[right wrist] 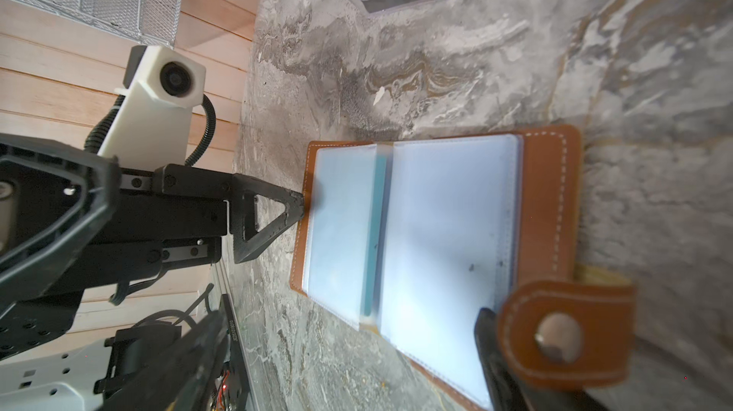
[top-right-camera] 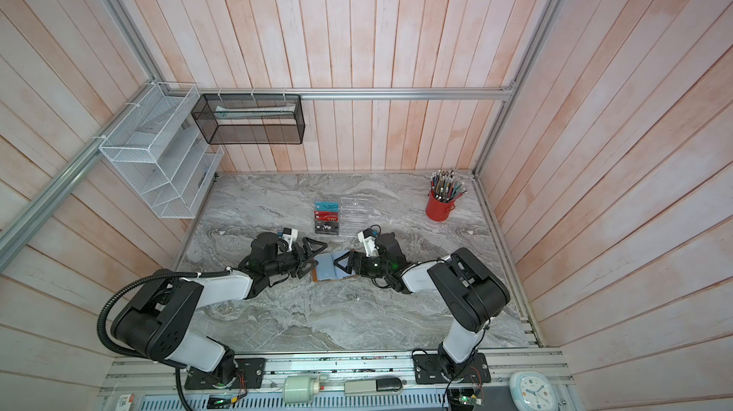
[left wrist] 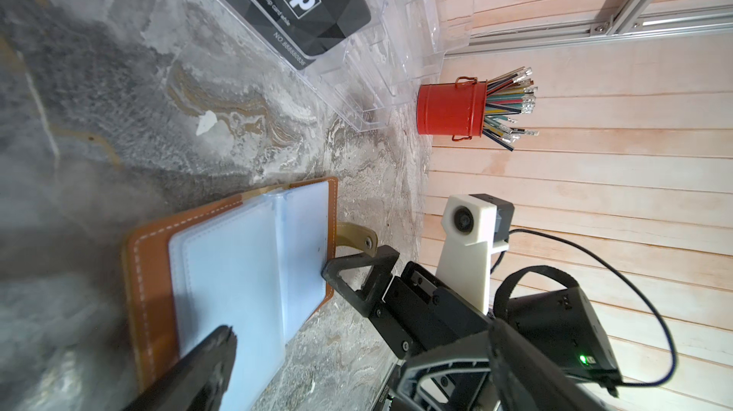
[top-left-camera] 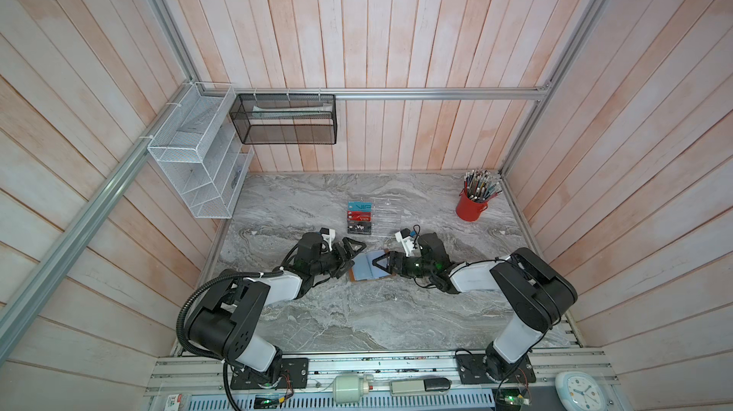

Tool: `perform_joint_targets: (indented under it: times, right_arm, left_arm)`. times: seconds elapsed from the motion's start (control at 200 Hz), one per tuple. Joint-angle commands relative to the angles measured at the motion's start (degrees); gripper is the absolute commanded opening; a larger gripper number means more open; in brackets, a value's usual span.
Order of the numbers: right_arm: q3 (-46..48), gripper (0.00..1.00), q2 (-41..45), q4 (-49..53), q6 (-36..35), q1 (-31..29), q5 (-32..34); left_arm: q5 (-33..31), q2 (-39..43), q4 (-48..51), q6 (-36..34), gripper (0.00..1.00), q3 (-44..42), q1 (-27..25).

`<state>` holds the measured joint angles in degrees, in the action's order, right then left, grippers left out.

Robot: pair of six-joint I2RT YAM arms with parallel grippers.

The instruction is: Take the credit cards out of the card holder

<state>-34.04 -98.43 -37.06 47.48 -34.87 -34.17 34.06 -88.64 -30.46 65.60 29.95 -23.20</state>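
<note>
The tan card holder (top-left-camera: 367,270) (top-right-camera: 329,270) lies open on the marble, its clear sleeves facing up (left wrist: 238,270) (right wrist: 448,230). A teal edge (right wrist: 377,230) shows in a sleeve by the spine. Three VIP credit cards, teal (top-left-camera: 359,206), red (top-left-camera: 359,215) and black (top-left-camera: 360,227) (left wrist: 309,4), stand in a clear rack (top-left-camera: 386,216) behind it. My left gripper (top-left-camera: 351,259) (top-right-camera: 311,259) is open at the holder's left edge, held above it. My right gripper (top-left-camera: 380,263) (top-right-camera: 344,263) is open at the right page, with the snap strap (right wrist: 555,333) lying against one finger.
A red bucket of pencils (top-left-camera: 474,203) (left wrist: 452,107) stands at the back right corner. On the left wall hangs a white wire rack (top-left-camera: 198,159), and on the back wall a black mesh basket (top-left-camera: 285,119). Wooden walls close in the table on three sides.
</note>
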Motion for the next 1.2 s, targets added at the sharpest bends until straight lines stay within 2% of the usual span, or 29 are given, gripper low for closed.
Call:
perform_joint_targets:
  times: [0.0,0.5,1.195]
  right_arm:
    - [-0.3,0.98,-1.1,-3.1,1.0,0.6,-1.5]
    - [0.4,0.98,-2.4,-5.6,2.0,0.9,-1.6]
    - [1.1,0.98,-3.4,-8.0,3.5,0.9,-1.9]
  left_arm:
    - [-0.4,-1.1,1.8,-2.1,1.00,1.2,0.0]
    - [-4.0,1.3,11.2,-6.3,1.00,2.6,0.1]
    - [-2.7,0.4,7.0,-3.2,1.00,2.6,-1.0]
